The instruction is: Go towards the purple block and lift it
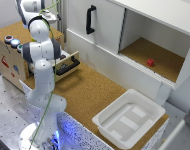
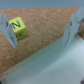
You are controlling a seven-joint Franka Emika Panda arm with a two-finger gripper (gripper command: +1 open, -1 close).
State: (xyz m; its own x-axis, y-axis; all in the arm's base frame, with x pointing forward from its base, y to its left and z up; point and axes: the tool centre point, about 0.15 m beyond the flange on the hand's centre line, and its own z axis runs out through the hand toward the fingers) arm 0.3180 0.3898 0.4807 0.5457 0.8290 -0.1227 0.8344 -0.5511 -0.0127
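Note:
No purple block shows in either view. In the wrist view my gripper (image 2: 41, 45) is open and empty, its two fingers (image 2: 10, 27) spread wide above a cork surface. A yellow-green block (image 2: 17, 28) with a dark mark on its face lies on the cork close beside one finger, and nothing is between the jaws. A white edge (image 2: 50, 65) runs across the near part of that view. In the exterior view the white arm (image 1: 42, 55) stands at the exterior view's left and reaches up to the top left corner, where the hand (image 1: 46, 15) is mostly hidden.
A small red block (image 1: 150, 63) lies inside the open cabinet (image 1: 160, 30). A white tray (image 1: 102, 120) sits on the cork table near its front. A drawer (image 1: 67, 65) with a black handle stands pulled out. A wooden box (image 1: 7, 60) carries coloured buttons.

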